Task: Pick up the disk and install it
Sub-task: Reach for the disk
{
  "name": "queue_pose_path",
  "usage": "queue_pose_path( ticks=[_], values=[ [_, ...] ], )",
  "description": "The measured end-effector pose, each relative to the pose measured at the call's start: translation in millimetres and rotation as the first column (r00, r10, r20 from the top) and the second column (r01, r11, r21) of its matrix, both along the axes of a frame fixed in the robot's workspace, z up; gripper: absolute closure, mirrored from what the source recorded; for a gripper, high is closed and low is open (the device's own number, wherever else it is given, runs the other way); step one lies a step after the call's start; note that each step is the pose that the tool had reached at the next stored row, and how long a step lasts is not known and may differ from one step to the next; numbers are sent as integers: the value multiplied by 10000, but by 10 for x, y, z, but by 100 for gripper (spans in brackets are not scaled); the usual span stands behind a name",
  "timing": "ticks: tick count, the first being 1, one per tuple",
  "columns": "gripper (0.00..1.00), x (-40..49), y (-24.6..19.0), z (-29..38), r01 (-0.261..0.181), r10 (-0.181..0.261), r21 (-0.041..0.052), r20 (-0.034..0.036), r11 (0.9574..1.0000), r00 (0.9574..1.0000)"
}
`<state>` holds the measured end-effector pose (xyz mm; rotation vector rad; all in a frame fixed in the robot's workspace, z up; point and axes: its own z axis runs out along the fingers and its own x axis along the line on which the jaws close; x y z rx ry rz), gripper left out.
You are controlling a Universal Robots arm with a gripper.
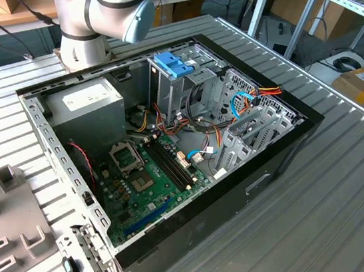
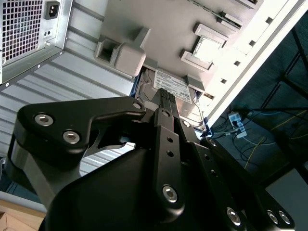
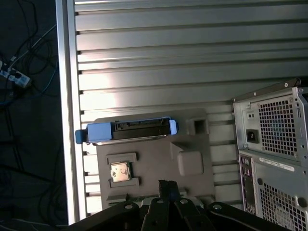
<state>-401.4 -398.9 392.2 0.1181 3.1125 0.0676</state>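
Spanning the slatted desk point(image 1: 350, 187), the open computer case point(image 1: 182, 236) lies on its side in the exterior view, and the first wrist view shows the grey fixture plate point(image 3: 154, 159) near its rear panel. The disk point(image 3: 127, 131) stands on edge in that plate's far slot, ahead of the tool point(image 3: 167, 184) and apart from it, its long axis running along the desk's slats. The first wrist view gives its blue-framed edge and the second wrist view its white label point(image 2: 175, 86); the tool seems to hold nothing, and I cannot tell how far open it is.
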Motion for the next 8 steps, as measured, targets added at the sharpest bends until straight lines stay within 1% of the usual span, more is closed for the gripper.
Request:
queue_pose_path(
  ticks=[8],
  values=[
    [89, -32, 0, 0, 0, 0, 0, 0, 10000, 10000]
  ],
)
